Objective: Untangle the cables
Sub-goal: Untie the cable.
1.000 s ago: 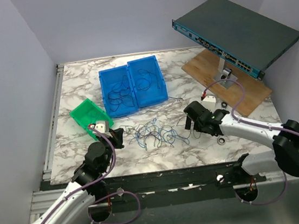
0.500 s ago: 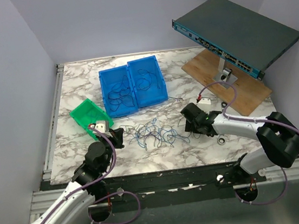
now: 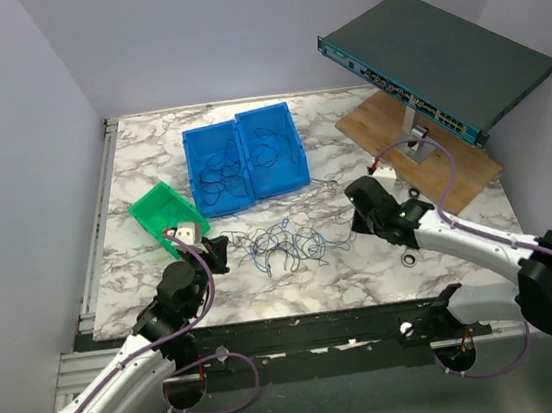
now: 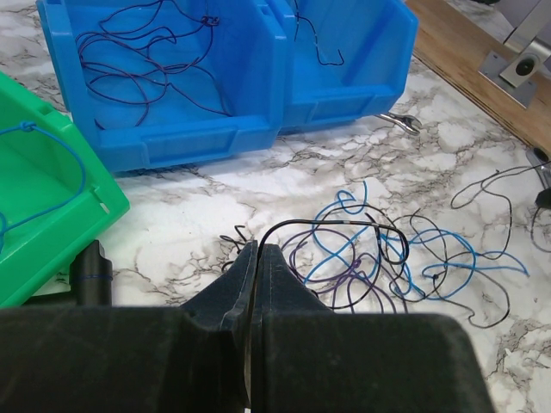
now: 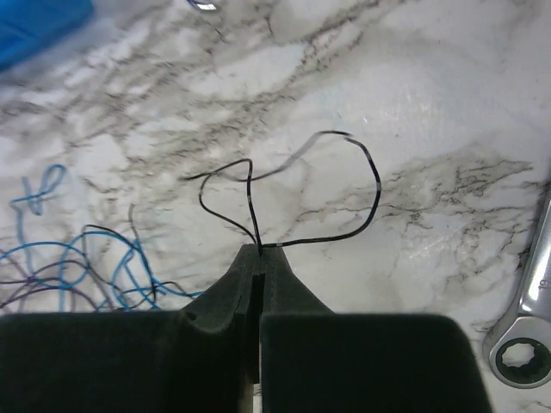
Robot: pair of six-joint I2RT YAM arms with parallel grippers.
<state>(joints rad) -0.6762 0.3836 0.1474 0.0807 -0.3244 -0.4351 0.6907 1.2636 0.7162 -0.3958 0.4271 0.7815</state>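
The cables [image 3: 286, 244] lie as a loose tangle of thin blue, purple and black wires on the marble table between my two arms, and show again as the cables [image 4: 379, 258] in the left wrist view. My left gripper [image 3: 216, 251] [image 4: 258, 248] is shut at the tangle's left edge on a black cable [image 4: 336, 222] that arcs out from its tips. On the right, my right gripper [image 3: 357, 222] [image 5: 260, 249] is shut on a looping black cable [image 5: 377, 185], lifted a little off the table.
Two blue bins [image 3: 194, 171] [image 4: 181, 142] behind the tangle hold more thin wires. A green bin [image 3: 146, 210] with a blue wire sits at the left. A silver wrench [image 5: 525, 318] lies right of my right gripper. A network switch [image 3: 439, 55] stands over a wooden board [image 3: 452, 160].
My right gripper has gone from open to shut on the black cable and drawn back to the right with it. The left arm has not moved.
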